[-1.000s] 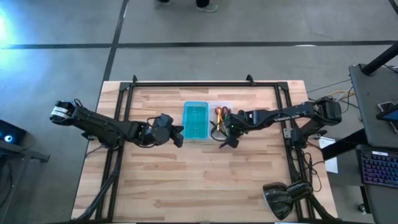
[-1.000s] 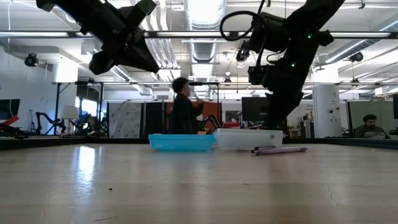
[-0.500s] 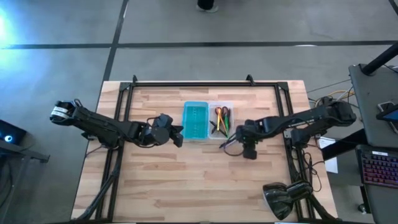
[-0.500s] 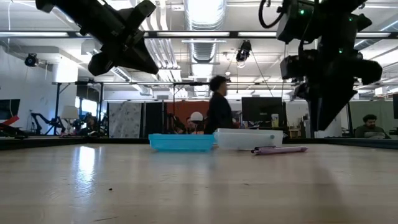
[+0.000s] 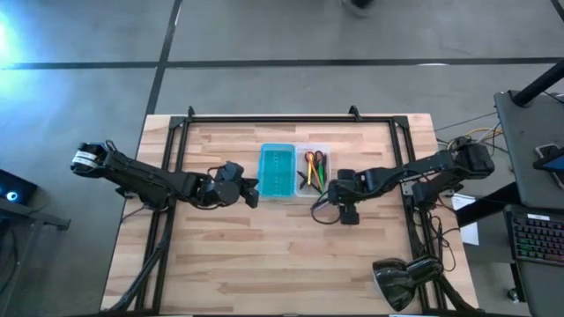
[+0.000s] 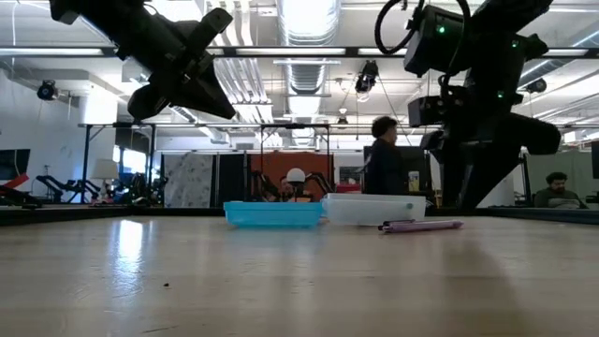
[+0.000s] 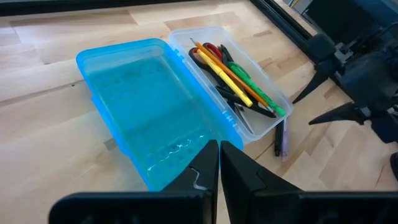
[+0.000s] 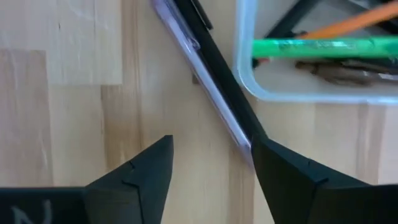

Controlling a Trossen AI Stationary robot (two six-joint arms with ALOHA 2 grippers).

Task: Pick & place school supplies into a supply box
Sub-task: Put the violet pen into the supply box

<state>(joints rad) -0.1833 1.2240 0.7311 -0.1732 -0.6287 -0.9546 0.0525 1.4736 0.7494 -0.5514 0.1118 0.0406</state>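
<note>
The supply box lies open at the table's middle, with a turquoise half (image 5: 276,173) and a clear half (image 5: 314,169). The clear half holds the school supplies (image 7: 231,73): red-handled scissors, a yellow pencil, a green marker and dark pens. A purple pen (image 8: 198,87) with a dark one alongside lies on the table by the clear half's near end (image 6: 421,226). My right gripper (image 8: 211,167) is open low over the wood there, and the pen's end reaches beside one finger (image 8: 292,174). My left gripper (image 7: 219,149) hovers shut, left of the turquoise half (image 5: 254,192).
A black frame (image 5: 291,118) runs around the table's far part and sides. A dark lamp (image 5: 401,280) sits at the near right corner. Bare wood (image 5: 264,255) stretches along the near side. A person (image 6: 382,168) walks in the room behind.
My right gripper has gone from over the clear half's near end toward the table's near right, come down beside the purple pen, and opened. The pen has stayed where it lay. A person has walked across the room behind.
</note>
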